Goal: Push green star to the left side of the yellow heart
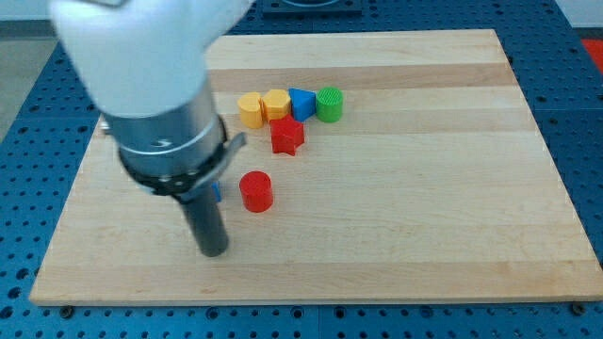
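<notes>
My tip (215,250) rests on the board near the view's bottom left, just left of and below a red cylinder (255,191). The yellow heart (250,109) stands at the left end of a short row above the middle. I see no green star; the wide arm body (155,94) hides much of the board's left part. The only green block in view is a round green cylinder (329,104) at the right end of that row.
Between heart and green cylinder stand a yellow hexagon (276,104) and a blue triangle (301,103). A red star (286,136) lies just below the row. A sliver of a blue block (217,191) peeks out beside the rod. The wooden board (424,217) lies on a blue perforated table.
</notes>
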You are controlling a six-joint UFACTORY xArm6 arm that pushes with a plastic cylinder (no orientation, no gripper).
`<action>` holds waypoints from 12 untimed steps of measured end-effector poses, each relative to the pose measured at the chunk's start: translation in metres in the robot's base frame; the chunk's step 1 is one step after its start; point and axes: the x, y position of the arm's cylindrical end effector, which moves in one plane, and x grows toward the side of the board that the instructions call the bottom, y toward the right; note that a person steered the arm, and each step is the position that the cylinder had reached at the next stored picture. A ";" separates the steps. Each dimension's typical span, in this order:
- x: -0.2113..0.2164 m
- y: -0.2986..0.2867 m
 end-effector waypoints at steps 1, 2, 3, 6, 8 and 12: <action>0.000 -0.039; 0.000 -0.075; -0.010 -0.109; -0.060 -0.155; -0.087 -0.134; -0.145 -0.096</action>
